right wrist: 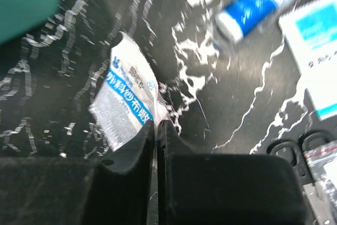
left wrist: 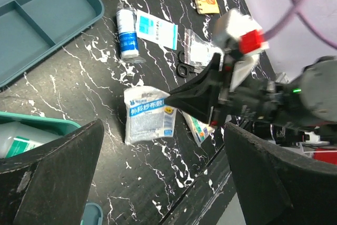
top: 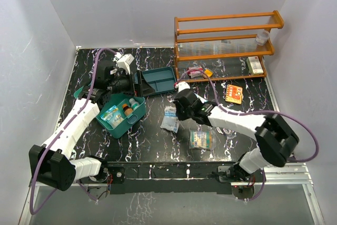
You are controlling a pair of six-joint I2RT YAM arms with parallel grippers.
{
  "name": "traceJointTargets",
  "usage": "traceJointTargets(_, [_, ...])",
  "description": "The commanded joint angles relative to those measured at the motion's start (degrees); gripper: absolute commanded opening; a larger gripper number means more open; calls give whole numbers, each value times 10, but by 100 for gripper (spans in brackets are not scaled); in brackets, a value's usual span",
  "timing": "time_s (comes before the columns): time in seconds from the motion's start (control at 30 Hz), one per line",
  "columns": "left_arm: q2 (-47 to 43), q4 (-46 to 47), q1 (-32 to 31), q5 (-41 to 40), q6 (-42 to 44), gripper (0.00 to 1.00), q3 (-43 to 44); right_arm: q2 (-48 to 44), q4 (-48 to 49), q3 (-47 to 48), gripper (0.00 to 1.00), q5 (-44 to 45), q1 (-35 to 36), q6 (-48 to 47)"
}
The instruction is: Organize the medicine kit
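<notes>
Two states: right gripper (right wrist: 156, 122) jaws nearly closed, apparently pinching the blue-white packet (right wrist: 126, 98) by its edge on the table (top: 158, 146). Left gripper (left wrist: 163, 130) is spread wide and empty, just beside the medicine kit (top: 134, 122). Step looks like packet pickup. Next move: lift clear, carry left, pass it to the left gripper.

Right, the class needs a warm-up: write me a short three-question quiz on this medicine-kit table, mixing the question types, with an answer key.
1. True or false: the left gripper is open and holds nothing.
2. The right gripper is shut on: A) the scissors, B) the white-and-blue packet, C) the tube.
3. In the top view, which lies nearer the orange rack: the medicine kit or the divided tray?
Key: 1 true; 2 B; 3 the divided tray.
</notes>
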Motion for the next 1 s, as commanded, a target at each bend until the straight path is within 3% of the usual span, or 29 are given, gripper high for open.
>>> traceJointTargets(0.0, [-4,26,-1,61,-11,95,-9,-94,91,44,0,-23,-5,-115])
traceJointTargets(0.27, [-20,-12,-1,88,1,94,21,-143,131,115,0,-123,-21,-195])
traceJointTargets(0.43, [-30,-25,0,146,-3,88,45,-141,141,169,0,-191,-23,-222])
traceJointTargets(0.7, [-57,-40,9,131,-5,59,67,-126,151,197,0,-304,-31,-232])
traceJointTargets(0.97, [-89,-43,27,114,5,29,45,-119,178,186,0,-315,-51,-196])
